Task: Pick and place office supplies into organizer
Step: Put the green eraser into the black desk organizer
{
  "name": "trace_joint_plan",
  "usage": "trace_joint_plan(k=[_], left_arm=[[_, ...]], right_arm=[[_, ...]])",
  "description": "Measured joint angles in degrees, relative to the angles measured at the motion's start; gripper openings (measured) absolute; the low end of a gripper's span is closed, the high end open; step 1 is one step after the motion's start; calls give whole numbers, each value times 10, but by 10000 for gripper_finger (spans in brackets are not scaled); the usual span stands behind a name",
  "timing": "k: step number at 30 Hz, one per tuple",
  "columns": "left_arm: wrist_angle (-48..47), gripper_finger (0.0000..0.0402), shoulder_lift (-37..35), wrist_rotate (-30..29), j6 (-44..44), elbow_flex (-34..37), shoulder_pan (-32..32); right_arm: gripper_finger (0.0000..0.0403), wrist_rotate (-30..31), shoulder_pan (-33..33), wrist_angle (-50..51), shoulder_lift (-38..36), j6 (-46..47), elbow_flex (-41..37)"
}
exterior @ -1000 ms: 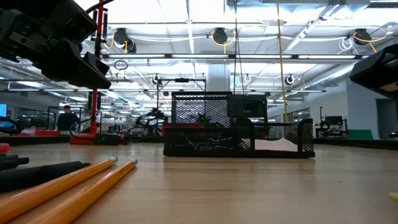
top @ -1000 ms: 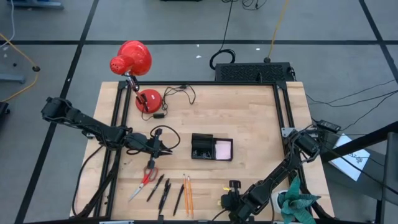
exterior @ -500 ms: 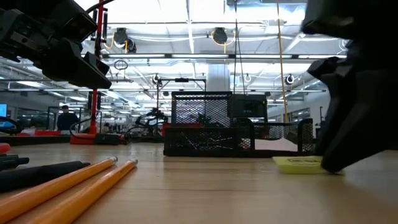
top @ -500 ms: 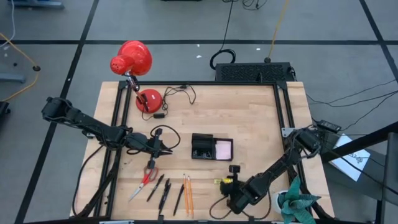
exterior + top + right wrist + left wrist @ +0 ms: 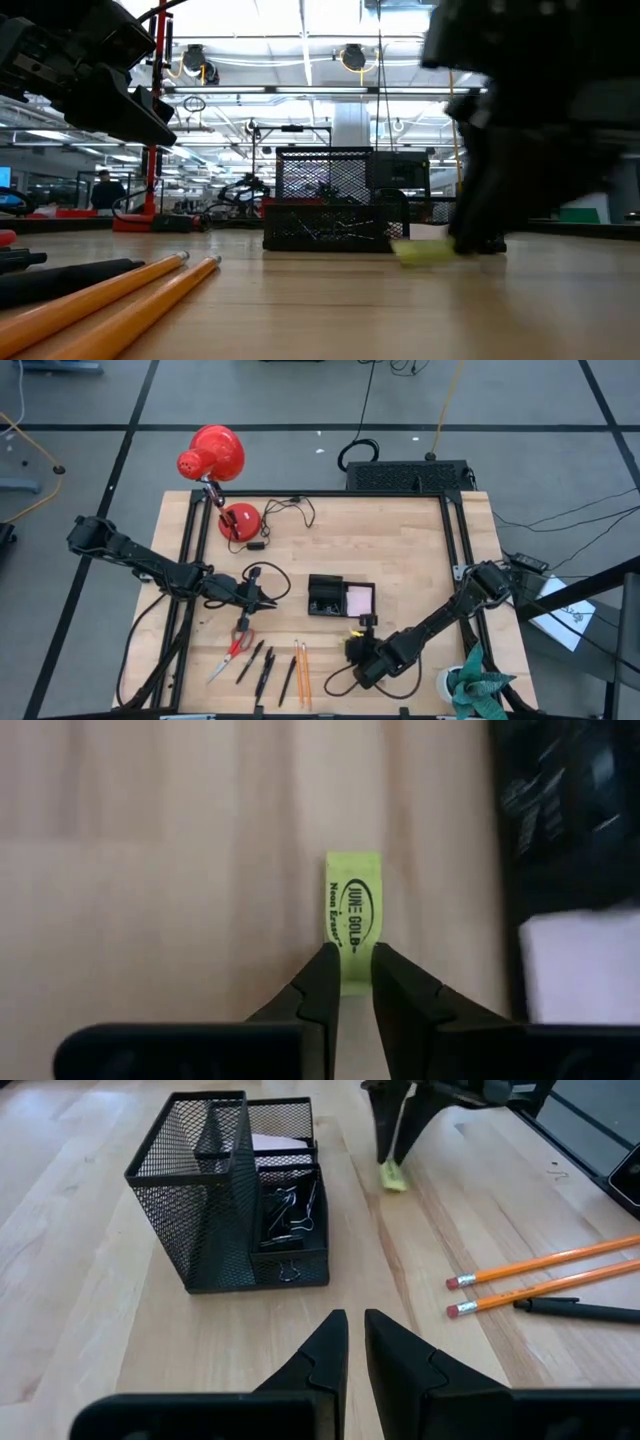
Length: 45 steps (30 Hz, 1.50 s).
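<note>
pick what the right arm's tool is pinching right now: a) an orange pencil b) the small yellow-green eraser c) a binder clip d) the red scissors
b: the right wrist view shows the right tool closed on the end of the small yellow-green eraser, which hangs close to the black mesh organizer.

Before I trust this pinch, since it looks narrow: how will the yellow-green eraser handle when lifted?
The eraser is a small flat block, so probably light and stiff. The right gripper pinches only one end, so it might pivot between the fingers.
</note>
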State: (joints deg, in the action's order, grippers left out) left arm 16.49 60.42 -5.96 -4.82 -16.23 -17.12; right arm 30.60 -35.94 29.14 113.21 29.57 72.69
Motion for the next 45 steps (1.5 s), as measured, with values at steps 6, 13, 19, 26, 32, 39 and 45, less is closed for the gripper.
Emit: trace_joint_plan(k=[6, 13, 19, 26, 32, 39, 45], left_arm=[[0, 47, 0, 0, -1, 0, 0], [0, 47, 0, 0, -4, 0, 0], [0, 47, 0, 0, -4, 0, 0], [0, 47, 0, 0, -4, 0, 0], [-2, 47, 0, 0, -5, 0, 0], [-3, 47, 0, 0, -4, 0, 0], [-4, 47, 0, 0, -5, 0, 0]], right_arm=[[42, 35, 4, 4, -2, -63, 52], [42, 86, 21, 37, -2, -117, 97], [42, 86, 56, 43, -2, -125, 103], [43, 86, 78, 43, -12, -146, 103], [43, 83, 92, 38, -27, -163, 103], [43, 54, 122, 30, -23, -180, 100], [43, 17, 151, 3, -23, -183, 82]])
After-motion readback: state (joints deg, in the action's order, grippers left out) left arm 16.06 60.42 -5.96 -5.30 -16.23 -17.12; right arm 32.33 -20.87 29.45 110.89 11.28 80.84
